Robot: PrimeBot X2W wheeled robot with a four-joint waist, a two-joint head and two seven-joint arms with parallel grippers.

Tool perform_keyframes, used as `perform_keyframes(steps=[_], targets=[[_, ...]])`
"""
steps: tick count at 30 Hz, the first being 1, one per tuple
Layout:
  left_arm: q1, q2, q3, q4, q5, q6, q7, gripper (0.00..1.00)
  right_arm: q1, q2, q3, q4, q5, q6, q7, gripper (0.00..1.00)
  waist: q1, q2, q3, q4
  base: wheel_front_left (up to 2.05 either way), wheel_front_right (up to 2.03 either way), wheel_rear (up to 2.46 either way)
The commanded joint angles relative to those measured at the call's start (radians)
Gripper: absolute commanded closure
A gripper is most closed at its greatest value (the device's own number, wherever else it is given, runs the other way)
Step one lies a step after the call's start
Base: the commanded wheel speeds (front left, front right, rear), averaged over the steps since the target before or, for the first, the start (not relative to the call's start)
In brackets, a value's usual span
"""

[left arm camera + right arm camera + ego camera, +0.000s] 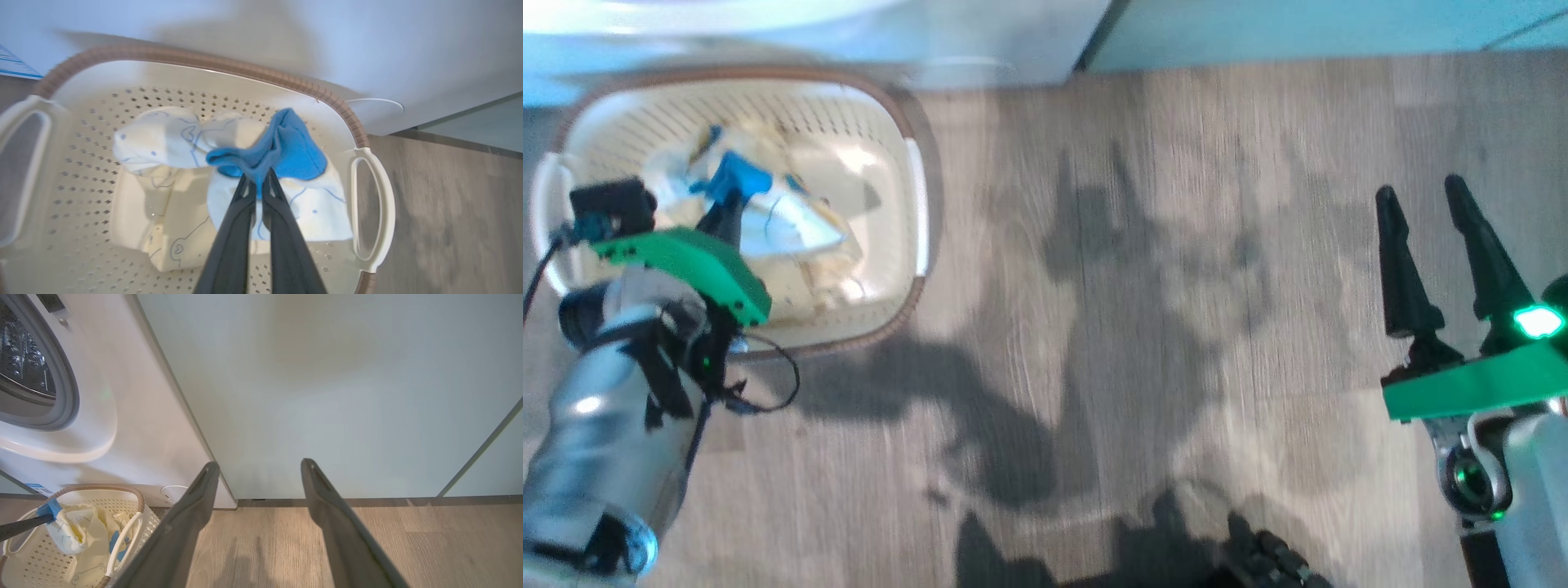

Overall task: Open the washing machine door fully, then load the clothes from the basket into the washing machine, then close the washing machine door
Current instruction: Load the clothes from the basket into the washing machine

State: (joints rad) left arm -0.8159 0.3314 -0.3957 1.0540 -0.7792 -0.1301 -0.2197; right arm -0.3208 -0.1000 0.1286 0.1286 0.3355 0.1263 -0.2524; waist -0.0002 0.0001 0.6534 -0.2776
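Nearest, the left end effector (257, 179) has its two dark fingers pressed together on the bright blue patch (294, 157) of the clothes (163, 139), pinching a fold of it between the tips. From that pinch the pale yellow cloth, printed with outlined bear faces, drapes down, and the rest of it lies bunched on the bottom of the basket (204, 61). The basket is cream plastic with perforated sides, a brown rim and white side handles (374, 208). It sits on the wooden floor (1135, 286), at the robot's left. Well apart to the right, the right end effector (1419, 192) hangs above bare floor with its fingers spread wide and nothing between them; its own camera shows them pointing towards a flat pale green cabinet door (347, 396). Just behind the basket stands the washing machine (135, 416), its white front close to the brown rim, with a small blue sticker (34, 488) at its lower corner. Higher on that front, a grey ring (69, 396) frames the perforated steel drum (24, 363), whose inside is in plain sight.
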Motion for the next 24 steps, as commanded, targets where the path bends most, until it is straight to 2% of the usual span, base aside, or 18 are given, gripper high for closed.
perform_keyframes(steps=[1, 7, 11, 24], targets=[[0.03, 0.049, 0.016, -0.034, -0.024, 0.0, -0.018, 1.0, 0.036, -0.025, 0.01, -0.021, -0.003, 0.004, -0.009, 0.0, 0.0002, -0.0001, -0.08, 0.031, 0.0, 0.0, 0.0], [0.134, 0.065, 0.008, -0.133, -0.091, 0.0, -0.04, 1.0, 0.085, -0.031, 0.005, -0.01, -0.004, 0.004, -0.009, 0.0, 0.0002, -0.0001, -0.196, 0.057, 0.0, 0.0, 0.0], [0.183, 0.079, 0.053, -0.208, -0.092, 0.0, -0.041, 1.0, 0.114, -0.033, -0.001, -0.006, -0.005, 0.004, -0.009, 0.0, 0.0002, -0.0001, -0.251, 0.07, 0.0, 0.0, 0.0], [0.415, 0.058, 0.277, -0.488, 0.056, -0.001, -0.042, 1.0, 0.216, -0.049, -0.013, 0.001, -0.009, 0.004, -0.009, 0.0, 0.0002, -0.0001, -0.428, 0.106, 0.0, 0.0, 0.0]])
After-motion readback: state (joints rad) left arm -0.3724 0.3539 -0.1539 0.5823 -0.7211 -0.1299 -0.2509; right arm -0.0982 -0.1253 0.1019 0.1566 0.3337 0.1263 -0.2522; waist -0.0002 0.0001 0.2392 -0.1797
